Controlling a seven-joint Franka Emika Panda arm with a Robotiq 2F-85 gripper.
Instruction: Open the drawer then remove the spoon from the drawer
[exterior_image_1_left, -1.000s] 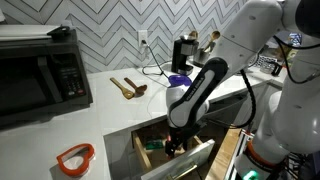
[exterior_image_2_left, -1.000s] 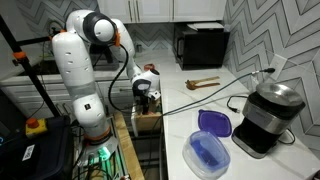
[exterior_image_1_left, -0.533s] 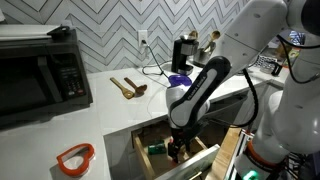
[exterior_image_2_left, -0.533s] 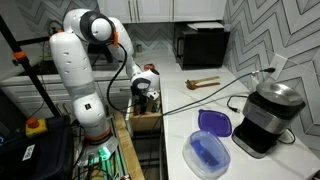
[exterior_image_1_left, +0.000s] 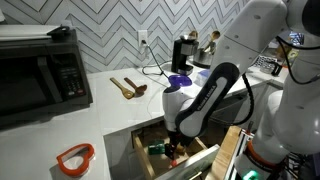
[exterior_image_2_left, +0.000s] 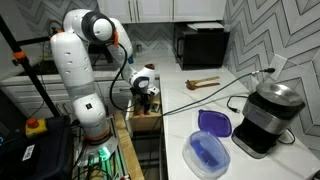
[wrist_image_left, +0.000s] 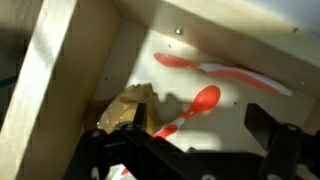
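Note:
The drawer (exterior_image_1_left: 200, 160) stands pulled open under the white counter; it also shows in an exterior view (exterior_image_2_left: 146, 124). My gripper (exterior_image_1_left: 175, 150) reaches down into it, as an exterior view (exterior_image_2_left: 148, 98) also shows. In the wrist view the gripper (wrist_image_left: 195, 150) is open and empty, its dark fingers on either side of a spoon (wrist_image_left: 190, 108). That spoon looks orange-red with a rounded bowl and lies on the drawer floor, close under the jaws. The drawer's light wood wall (wrist_image_left: 60, 70) runs along the left.
In the drawer lie a long red-and-white item (wrist_image_left: 225, 70), a brown crumpled thing (wrist_image_left: 125, 108) and a small green item (exterior_image_1_left: 157, 149). On the counter are darker wooden utensils (exterior_image_1_left: 128, 88), a microwave (exterior_image_1_left: 40, 75), a red ring-shaped thing (exterior_image_1_left: 75, 157), a coffee machine (exterior_image_2_left: 265, 115) and a blue container (exterior_image_2_left: 210, 150).
The gripper has turned a little in the open drawer and the arm's elbow has risen. The drawer has opened a little further.

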